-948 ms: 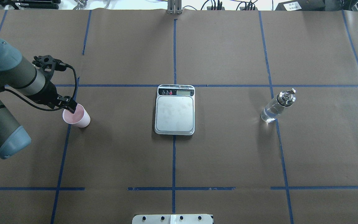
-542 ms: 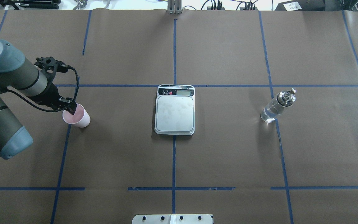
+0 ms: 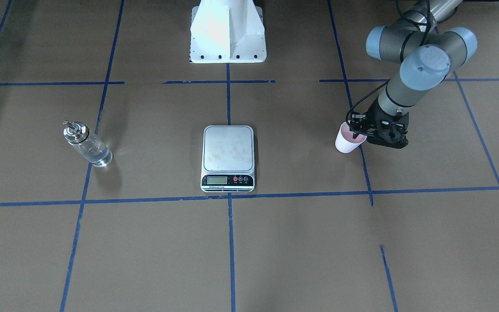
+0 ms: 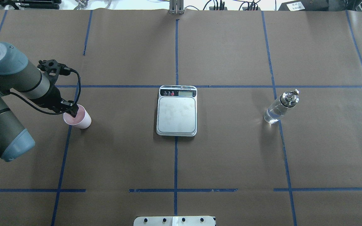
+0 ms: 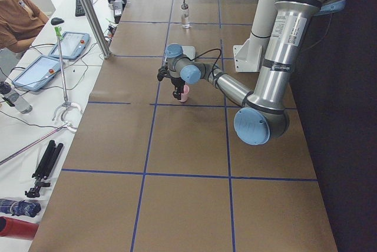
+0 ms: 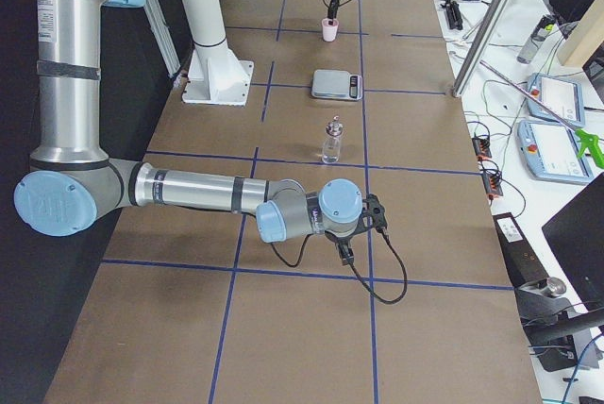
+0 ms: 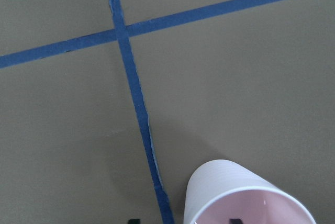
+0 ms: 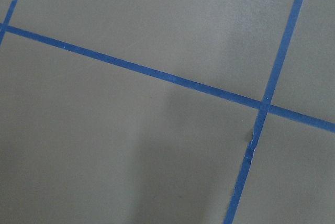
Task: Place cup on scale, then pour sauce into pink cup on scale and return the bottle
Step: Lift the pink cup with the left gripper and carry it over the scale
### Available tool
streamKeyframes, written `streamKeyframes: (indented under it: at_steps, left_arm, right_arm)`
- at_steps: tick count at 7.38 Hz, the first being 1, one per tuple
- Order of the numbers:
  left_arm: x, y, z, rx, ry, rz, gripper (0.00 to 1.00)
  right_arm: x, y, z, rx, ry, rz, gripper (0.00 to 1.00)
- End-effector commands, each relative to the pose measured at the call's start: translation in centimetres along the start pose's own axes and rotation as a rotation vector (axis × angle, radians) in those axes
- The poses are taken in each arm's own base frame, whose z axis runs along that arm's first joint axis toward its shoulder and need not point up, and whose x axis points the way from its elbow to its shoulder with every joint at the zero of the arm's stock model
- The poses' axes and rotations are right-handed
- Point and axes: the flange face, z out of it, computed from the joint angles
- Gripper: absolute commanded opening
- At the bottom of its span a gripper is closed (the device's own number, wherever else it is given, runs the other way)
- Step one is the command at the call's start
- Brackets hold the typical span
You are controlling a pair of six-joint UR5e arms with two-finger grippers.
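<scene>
cup (image 3: 345, 143) stands on the table (image 3: 275, 242) beside a blue tape line (image 3: 364, 173) in the front-facing view, well apart from the scale (image 3: 228, 149), whose platform is bare. the bottle (image 3: 88, 147), with clear sauce (image 3: 95, 155) in it, stands upright beyond the scale. the left gripper (image 3: 355, 131) sits at the cup's rim. overhead, we see the cup just where it stood a second ago, while the left arm (image 4: 27, 81) was already over the rim and has only sunk slightly. at the left wrist, two fingertips (image 7: 133, 220) show apart, one outside the wall and one inside, so nothing is clamped yet; we judge closing and lifting comes next. the right gripper (image 6: 345, 255) shows only from the side, so we cannot tell its state.
</scene>
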Motion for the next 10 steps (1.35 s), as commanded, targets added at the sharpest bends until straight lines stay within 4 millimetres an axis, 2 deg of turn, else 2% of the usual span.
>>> streamKeyframes:
  at_steps: [1, 2, 3, 4, 5, 7, 8, 9, 10]
  left_arm:
    - [0.2, 0.0, 0.0, -0.001, 0.003, 0.003, 0.00]
    - [0.7, 0.0, -0.6, -0.005, 0.020, 0.007, 0.00]
    - [2.8, 0.0, -2.7, -0.013, 0.077, 0.011, 0.00]
    - [3.5, -0.1, -4.2, -0.017, 0.081, 0.000, 0.00]
    - [5.1, -0.8, -6.3, 0.004, 0.093, 0.000, 0.00]
    - [11.1, -2.9, -10.6, 0.054, 0.171, -0.182, 0.00]
    - [14.3, -3.4, -11.5, 0.059, 0.203, -0.200, 0.00]
    - [18.1, -2.7, -9.9, 0.025, 0.215, -0.180, 0.00]
    - [20.8, -4.4, -9.5, 0.056, 0.198, -0.172, 0.00]
  right_arm:
    - [0.0, 0.0, 0.0, -0.001, 0.000, 0.000, 1.00]
    - [0.0, 0.0, 0.0, -0.001, 0.000, 0.000, 1.00]
    - [0.0, 0.0, 0.0, 0.001, 0.000, 0.002, 1.00]
    - [0.0, 0.0, -0.1, 0.002, 0.000, -0.001, 1.00]
    - [-0.1, 0.0, 0.0, 0.001, 0.000, -0.001, 1.00]
    - [-0.2, -0.1, -0.1, 0.002, -0.005, 0.000, 1.00]
    - [-0.2, -0.1, -0.1, 0.002, -0.005, 0.000, 1.00]
    - [-0.2, -0.1, -0.1, 0.003, -0.005, -0.001, 1.00]
    - [-0.3, -0.1, 0.0, 0.002, -0.007, -0.002, 1.00]
